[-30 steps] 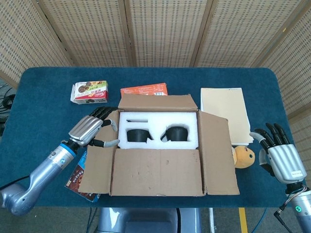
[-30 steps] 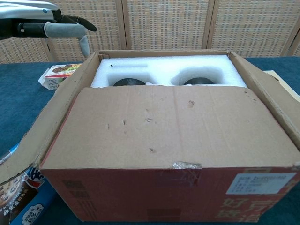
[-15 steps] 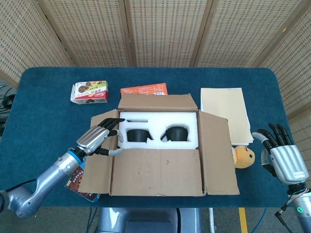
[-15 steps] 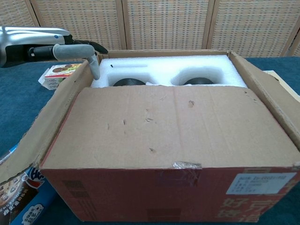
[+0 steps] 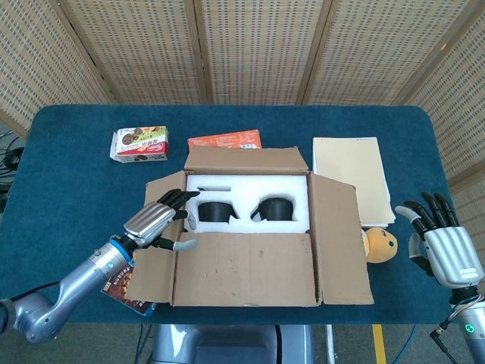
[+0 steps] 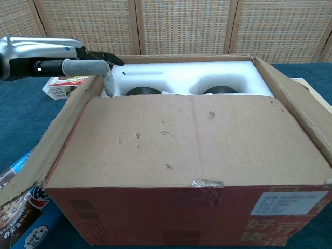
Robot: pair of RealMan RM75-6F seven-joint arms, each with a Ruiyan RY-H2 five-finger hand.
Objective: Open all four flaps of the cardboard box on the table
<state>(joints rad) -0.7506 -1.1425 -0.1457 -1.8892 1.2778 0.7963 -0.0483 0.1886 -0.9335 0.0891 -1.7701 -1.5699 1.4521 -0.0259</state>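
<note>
Box: left hand, fingers spread and holding nothing, hovers over left flap; best pressed flatter outward; right hand idle, empty.

Bright even light, soft shadows (none harsh), both views sharp.

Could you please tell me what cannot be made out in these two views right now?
- Head view: the left hand covers the left flap, so contact is unclear.
- Head view: the orange packet is half hidden behind the back flap; print too small.
- Chest view: the right hand is out of frame.
- Chest view: the black items sit sunken in foam.
</note>
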